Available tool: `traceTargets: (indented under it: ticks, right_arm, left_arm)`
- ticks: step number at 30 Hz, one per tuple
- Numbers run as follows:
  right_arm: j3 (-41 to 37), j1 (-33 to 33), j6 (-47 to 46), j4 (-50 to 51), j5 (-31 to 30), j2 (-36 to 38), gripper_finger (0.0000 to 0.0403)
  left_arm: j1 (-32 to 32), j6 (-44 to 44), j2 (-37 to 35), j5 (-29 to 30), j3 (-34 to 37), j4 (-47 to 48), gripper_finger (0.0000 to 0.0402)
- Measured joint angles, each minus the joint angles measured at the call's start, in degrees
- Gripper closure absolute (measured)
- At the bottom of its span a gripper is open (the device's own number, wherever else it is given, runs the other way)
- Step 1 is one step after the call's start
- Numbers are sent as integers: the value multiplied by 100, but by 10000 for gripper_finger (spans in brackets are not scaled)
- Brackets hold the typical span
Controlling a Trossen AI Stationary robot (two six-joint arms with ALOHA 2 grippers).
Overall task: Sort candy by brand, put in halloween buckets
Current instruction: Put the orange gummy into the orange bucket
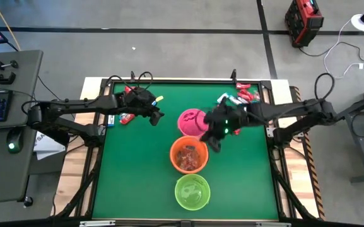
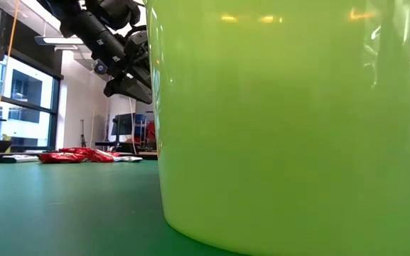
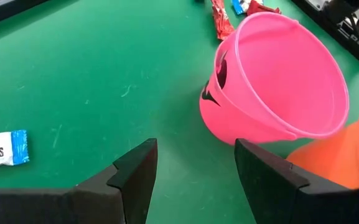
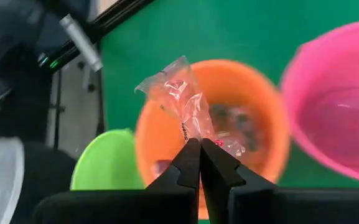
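Directly below the right hand (image 4: 199,149) sits the orange bucket (image 4: 254,93), its open mouth facing up. The hand's fingers are pressed together on a clear-wrapped candy (image 4: 185,106), which sticks out beyond the fingertips with its long axis running away from the hand and over the bucket's opening. In the high view the right hand (image 1: 214,140) hangs at the orange bucket's (image 1: 188,155) rim, on the side toward the pink bucket (image 1: 193,121); the green bucket (image 1: 192,191) lies beyond the orange one, well apart from the hand. The orange bucket already holds some candy; the pink one looks empty. The held piece appears lined up for release, so the coming move seems to turn only on the candy lying above the opening and not the rim.

The left hand (image 3: 195,165) hovers over the green surface (image 3: 92,74) with its fingers half open and nothing between them. The pink bucket stands just ahead of it, and a blue-and-white packet (image 3: 2,148) lies off to one side. Loose red packets (image 1: 126,117) rest near this hand; more candy (image 1: 241,96) lies behind the right arm.
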State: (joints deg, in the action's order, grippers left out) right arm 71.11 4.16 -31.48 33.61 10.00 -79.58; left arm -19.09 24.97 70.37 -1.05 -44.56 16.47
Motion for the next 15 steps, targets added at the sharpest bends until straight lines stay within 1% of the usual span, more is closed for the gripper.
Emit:
traceTargets:
  ticks: [4, 7, 10, 15]
  right_arm:
    - [0, 410, 3, -388, -11, -245, 401]
    - [0, 513, -94, -485, -34, -475, 386]
    - [46, 514, -177, -428, -26, -721, 348]
    - [415, 474, 311, -107, -24, -958, 253]
  left_arm:
    - [0, -2, 0, 2, 1, 13, 198]
    - [0, -4, 0, 2, 1, 8, 198]
    - [0, -11, 0, 3, 1, 12, 198]
    - [-2, -61, 0, 3, 1, 19, 198]
